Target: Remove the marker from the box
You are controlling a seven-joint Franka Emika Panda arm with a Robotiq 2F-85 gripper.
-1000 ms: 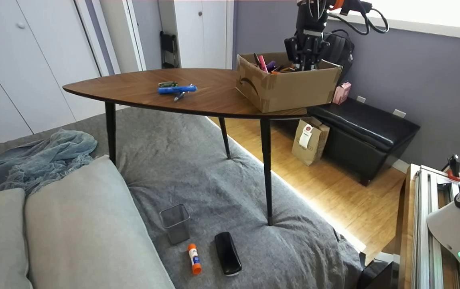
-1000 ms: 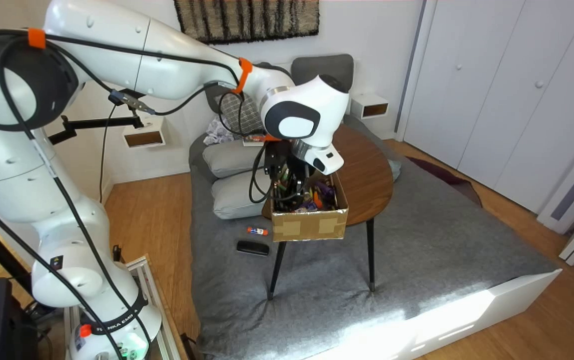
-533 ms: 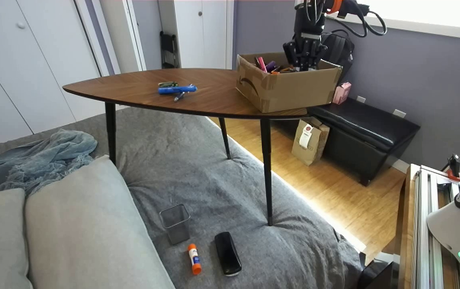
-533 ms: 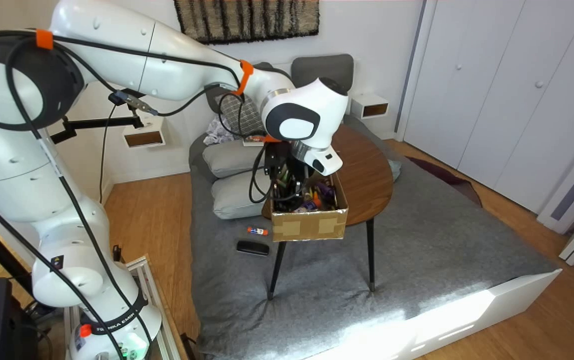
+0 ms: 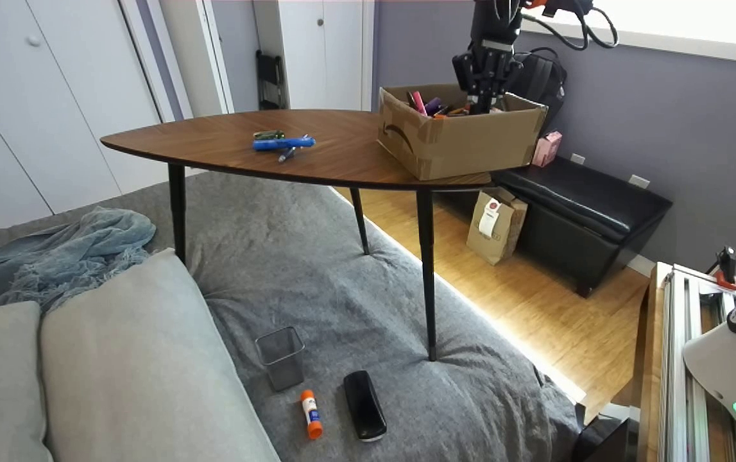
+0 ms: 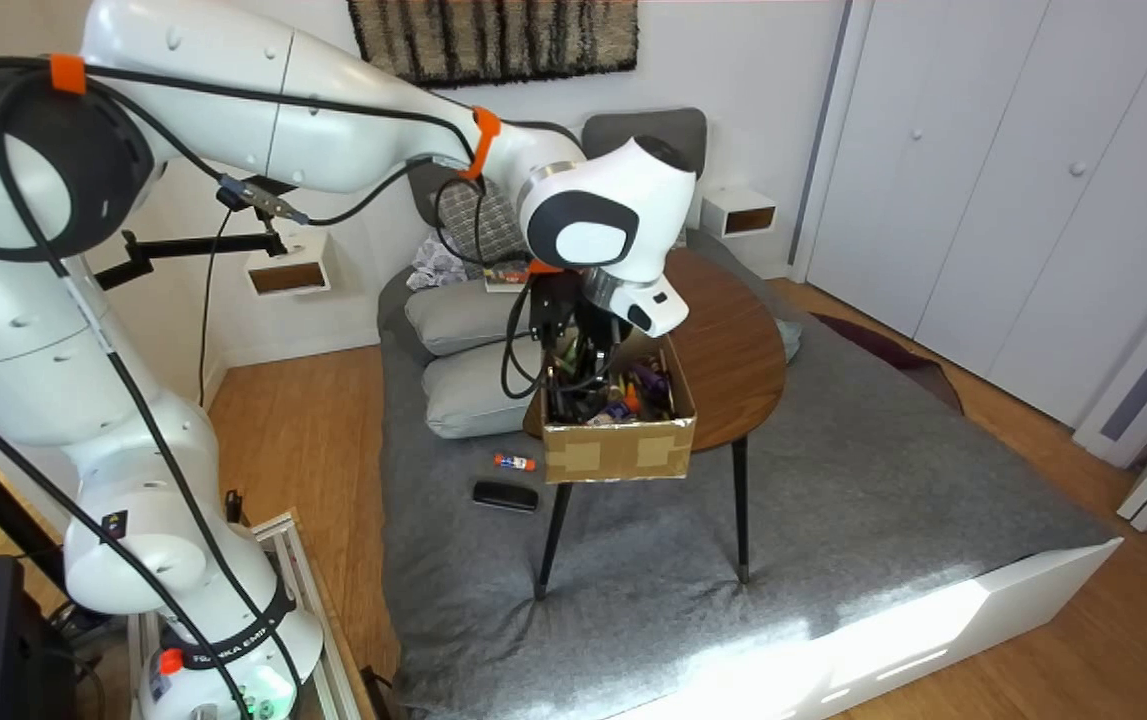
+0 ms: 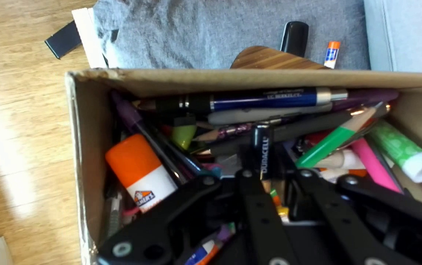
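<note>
White closet doors (image 5: 59,109) are seen at left in an exterior view, behind a grey-covered bed (image 5: 258,221) on which a wooden table (image 5: 207,138) is stood. Upon it, a slim grey pen (image 5: 286,155) is shown just beside a bright blue pen-like item (image 5: 274,144). Farther right, pens (image 7: 247,101) are heaped in a cardboard box (image 5: 480,151), where the gripper (image 7: 267,162) is clamped on a Duracell battery (image 7: 261,138). Which item is the marker cannot be told. A black bench (image 5: 589,192) is shown beyond.

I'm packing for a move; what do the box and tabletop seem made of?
The box: likely matte cardboard, by its thin tan walls and dark print. The tabletop: wood or veneer, seemingly satin, by its brown grain; which one is unclear.
</note>
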